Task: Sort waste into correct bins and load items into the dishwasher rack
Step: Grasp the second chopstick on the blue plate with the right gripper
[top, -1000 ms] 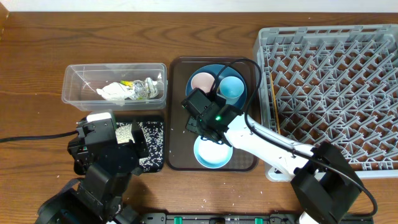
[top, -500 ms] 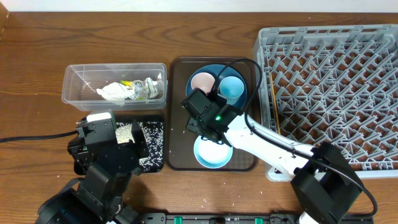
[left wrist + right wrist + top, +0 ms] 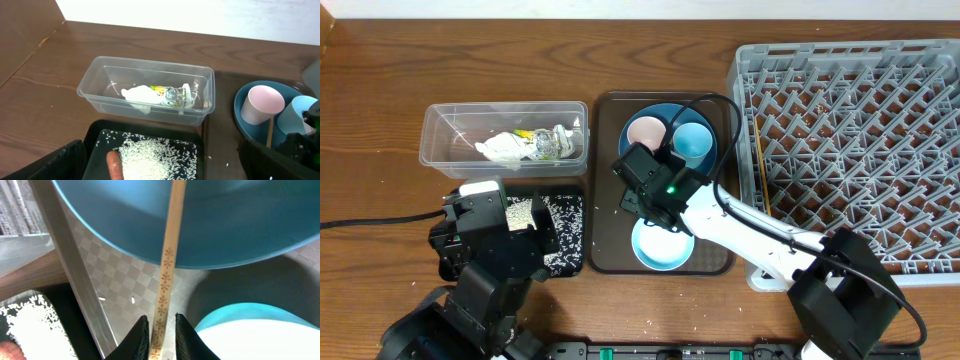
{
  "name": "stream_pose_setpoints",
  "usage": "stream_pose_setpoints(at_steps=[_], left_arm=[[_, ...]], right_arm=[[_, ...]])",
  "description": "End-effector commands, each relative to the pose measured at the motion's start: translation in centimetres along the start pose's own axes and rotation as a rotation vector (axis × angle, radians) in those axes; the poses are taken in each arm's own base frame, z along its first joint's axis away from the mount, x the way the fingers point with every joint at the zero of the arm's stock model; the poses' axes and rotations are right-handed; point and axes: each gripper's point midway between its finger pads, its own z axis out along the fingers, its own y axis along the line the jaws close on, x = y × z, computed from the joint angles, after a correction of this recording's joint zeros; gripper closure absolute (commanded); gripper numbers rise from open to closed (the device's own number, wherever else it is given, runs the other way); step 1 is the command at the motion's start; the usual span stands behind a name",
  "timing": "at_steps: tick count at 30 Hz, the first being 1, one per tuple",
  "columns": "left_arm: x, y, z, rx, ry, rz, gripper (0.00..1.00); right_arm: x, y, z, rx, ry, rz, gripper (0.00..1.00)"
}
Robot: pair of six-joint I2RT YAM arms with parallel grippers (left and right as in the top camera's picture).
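Note:
My right gripper (image 3: 162, 332) is closing on a wooden chopstick (image 3: 167, 265) that slants up over the rim of the dark-blue plate (image 3: 200, 220); the pale-blue bowl (image 3: 250, 330) lies beside it. In the overhead view this gripper (image 3: 655, 205) sits over the brown tray between the plate (image 3: 660, 112) and the bowl (image 3: 660, 250). A pink cup (image 3: 646, 131) and a light-blue cup (image 3: 692, 142) stand on the plate. My left gripper (image 3: 165, 172) is open above the black tray (image 3: 95, 137), which holds rice (image 3: 150, 157) and a sausage (image 3: 115, 166). The grey rack (image 3: 860, 130) holds another chopstick (image 3: 761, 170).
The clear tub (image 3: 438, 140) at the left holds crumpled white paper (image 3: 500, 148), a foil wrapper (image 3: 558, 142) and a yellow-green packet (image 3: 525, 135). The brown serving tray (image 3: 605, 235) lies between the black tray and the rack. A few rice grains lie on it.

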Motion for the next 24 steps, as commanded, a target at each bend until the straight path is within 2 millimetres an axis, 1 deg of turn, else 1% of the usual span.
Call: stream_pose_setpoints(at_steps=[1, 7, 10, 12, 18, 22, 24], left_arm=[[-0.66, 0.52, -0.29, -0.021, -0.022, -0.015, 0.01], [-0.66, 0.53, -0.29, -0.021, -0.021, -0.015, 0.01], [-0.66, 0.52, -0.29, -0.021, -0.022, -0.015, 0.01], [-0.66, 0.52, -0.29, -0.021, -0.022, -0.015, 0.01], [-0.66, 0.52, -0.29, -0.021, -0.022, -0.015, 0.01], [-0.66, 0.52, -0.29, -0.021, -0.022, -0.015, 0.01], [-0.66, 0.52, -0.29, -0.021, -0.022, -0.015, 0.01]], right_arm=[[-0.2, -0.26, 0.19, 0.019, -0.017, 0.049, 0.83], [-0.22, -0.29, 0.2, 0.021, -0.022, 0.049, 0.82], [-0.2, -0.29, 0.2, 0.021, -0.022, 0.049, 0.84], [-0.11, -0.3, 0.21, 0.022, -0.021, 0.047, 0.87], [-0.09, -0.25, 0.21, 0.02, -0.022, 0.046, 0.89], [-0.08, -0.25, 0.2, 0.02, -0.021, 0.031, 0.98], [-0.09, -0.24, 0.2, 0.02, -0.021, 0.01, 0.99]])
